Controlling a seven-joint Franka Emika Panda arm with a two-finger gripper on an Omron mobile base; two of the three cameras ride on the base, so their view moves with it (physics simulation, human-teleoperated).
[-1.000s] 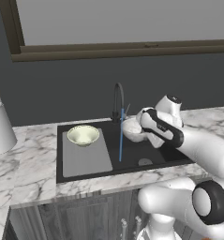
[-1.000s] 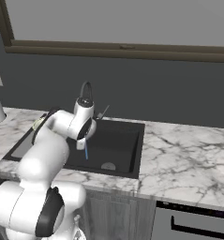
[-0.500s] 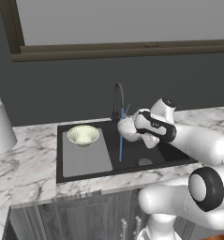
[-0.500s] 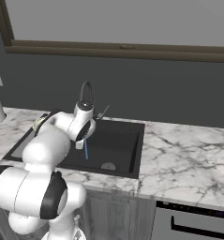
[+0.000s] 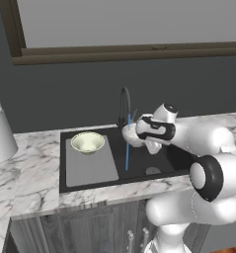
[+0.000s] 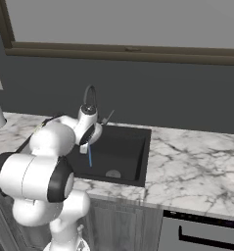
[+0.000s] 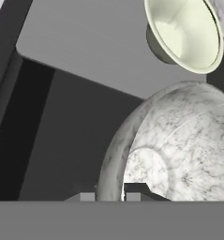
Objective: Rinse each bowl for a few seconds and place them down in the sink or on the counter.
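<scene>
Table: white marble table (image 5: 30,173) with grey veins, over grey wood-grain cabinets (image 5: 80,230).
Room: dark wall, a window frame (image 5: 129,52) above.
Sink: black sink (image 5: 139,170), grey drainboard (image 5: 90,165) on its left; a blue water stream (image 5: 127,150) falls from the faucet (image 5: 124,106).
Bowls: cream bowl (image 5: 88,143) on the drainboard's far part; marbled bowl (image 7: 179,145) over the basin beside the stream.
Hand: hand (image 5: 134,136) nearly closed, its fingers pinching the marbled bowl's rim.
Hidden: fingertips barely seen; the bowl is cut off in the hand view.

Two bowls (image 7: 186,35) (image 7: 179,145); one sink (image 5: 139,163); one faucet (image 5: 124,104); one white cylinder (image 5: 0,133).

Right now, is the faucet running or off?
Running. A thin blue stream drops from the faucet spout into the sink; it also shows in the right base view.
</scene>
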